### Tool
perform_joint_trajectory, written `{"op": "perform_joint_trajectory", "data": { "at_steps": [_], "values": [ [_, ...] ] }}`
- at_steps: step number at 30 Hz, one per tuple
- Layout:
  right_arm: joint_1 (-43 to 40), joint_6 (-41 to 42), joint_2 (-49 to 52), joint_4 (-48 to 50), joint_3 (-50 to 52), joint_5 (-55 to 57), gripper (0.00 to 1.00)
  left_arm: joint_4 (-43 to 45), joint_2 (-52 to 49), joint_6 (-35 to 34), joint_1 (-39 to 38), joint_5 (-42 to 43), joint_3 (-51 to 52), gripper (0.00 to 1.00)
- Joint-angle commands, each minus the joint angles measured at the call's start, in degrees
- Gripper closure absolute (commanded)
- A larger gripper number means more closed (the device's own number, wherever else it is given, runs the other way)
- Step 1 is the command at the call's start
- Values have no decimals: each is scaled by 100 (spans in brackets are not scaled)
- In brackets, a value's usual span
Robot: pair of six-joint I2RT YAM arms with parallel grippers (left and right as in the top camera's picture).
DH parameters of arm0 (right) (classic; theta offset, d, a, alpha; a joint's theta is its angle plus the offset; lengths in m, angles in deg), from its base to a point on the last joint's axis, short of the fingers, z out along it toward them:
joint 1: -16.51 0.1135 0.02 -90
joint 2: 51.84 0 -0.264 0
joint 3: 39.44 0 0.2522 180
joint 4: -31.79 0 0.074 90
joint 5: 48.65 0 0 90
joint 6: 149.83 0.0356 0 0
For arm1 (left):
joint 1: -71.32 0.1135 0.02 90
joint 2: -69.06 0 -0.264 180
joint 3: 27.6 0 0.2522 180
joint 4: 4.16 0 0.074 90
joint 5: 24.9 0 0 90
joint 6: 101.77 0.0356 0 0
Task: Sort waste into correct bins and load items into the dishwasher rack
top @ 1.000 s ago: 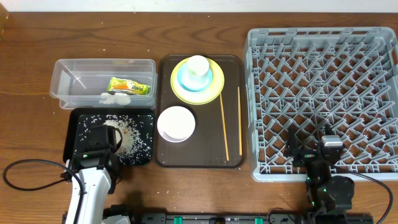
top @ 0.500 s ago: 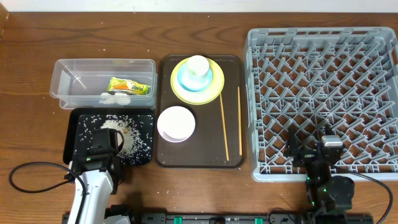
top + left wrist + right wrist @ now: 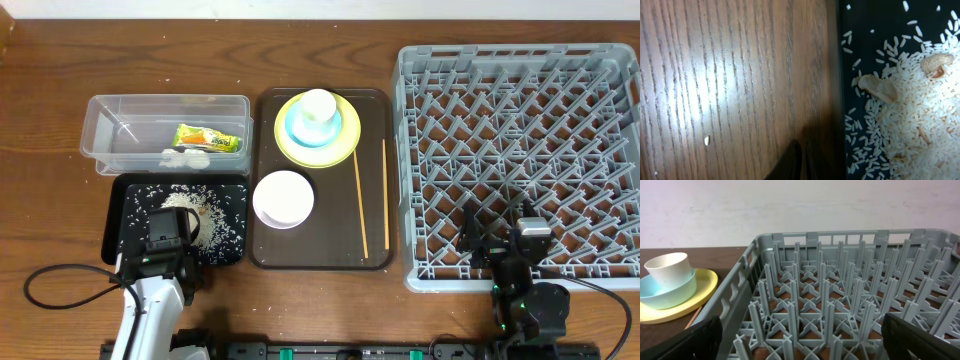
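My left gripper [image 3: 166,236] is shut and empty over the table just in front of the black tray [image 3: 236,186], which holds loose rice [image 3: 205,218]. In the left wrist view the shut fingers [image 3: 802,160] sit at the tray's edge, with the rice [image 3: 910,115] to the right. The clear tub [image 3: 100,130] holds the snack wrapper [image 3: 208,138] and the tissue [image 3: 185,157]. The yellow plate [image 3: 345,145], blue bowl [image 3: 294,126], white cup [image 3: 318,105], white bowl [image 3: 283,198] and chopsticks [image 3: 360,205] lie on the brown tray. My right gripper [image 3: 498,248] is open over the front edge of the grey rack [image 3: 520,140].
The brown serving tray [image 3: 372,255] lies between the bins and the rack. Two beige scraps [image 3: 880,87] lie in the rice. One grain [image 3: 706,140] lies on the bare wood left of the black tray. The right wrist view shows the rack pegs [image 3: 840,295] and the cup [image 3: 667,267].
My left gripper has shifted slightly toward the black tray, and its cable has moved. The right arm has not moved.
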Motion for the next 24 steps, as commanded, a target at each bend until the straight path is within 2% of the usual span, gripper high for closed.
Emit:
{"op": "perform_joint_trajectory", "data": {
  "at_steps": [1,4,8,13,19,24],
  "values": [
    [-74,-46,-7,-22,9,0,1,7,15,90,37,52,20,92],
    [-74,-46,-7,-22,9,0,1,35,15,116,37,50,20,92],
    [-74,-46,-7,-22,9,0,1,326,15,680,37,68,20,92],
    [-74,-46,-7,-22,9,0,1,507,15,1060,37,149,20,93],
    [-74,-46,-7,-22,9,0,1,522,15,1187,37,216,20,94],
    [-74,-46,-7,-22,9,0,1,417,92,1698,37,219,-31,93]
  ]
}}
